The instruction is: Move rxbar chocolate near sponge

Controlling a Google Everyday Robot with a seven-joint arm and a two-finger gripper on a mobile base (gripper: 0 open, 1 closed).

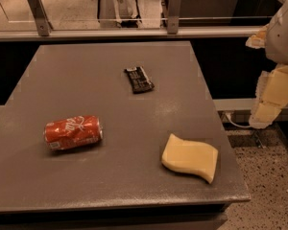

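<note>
Rxbar chocolate [138, 79] (flat, glossy black wrapper, white print) lies far-centre on the table [86, 181], well apart from the wavy-edged yellow sponge [190, 157] at near right. Red can [73, 132] lies on its side, left. Claw [271, 102] hangs beyond the table's right edge; it is open.

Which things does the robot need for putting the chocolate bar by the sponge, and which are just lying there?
For the job:
- rxbar chocolate, black, at the back
- sponge, yellow, front right
- gripper, far right, away from everything

Just lying about:
- red soda can, on its side, front left
</note>
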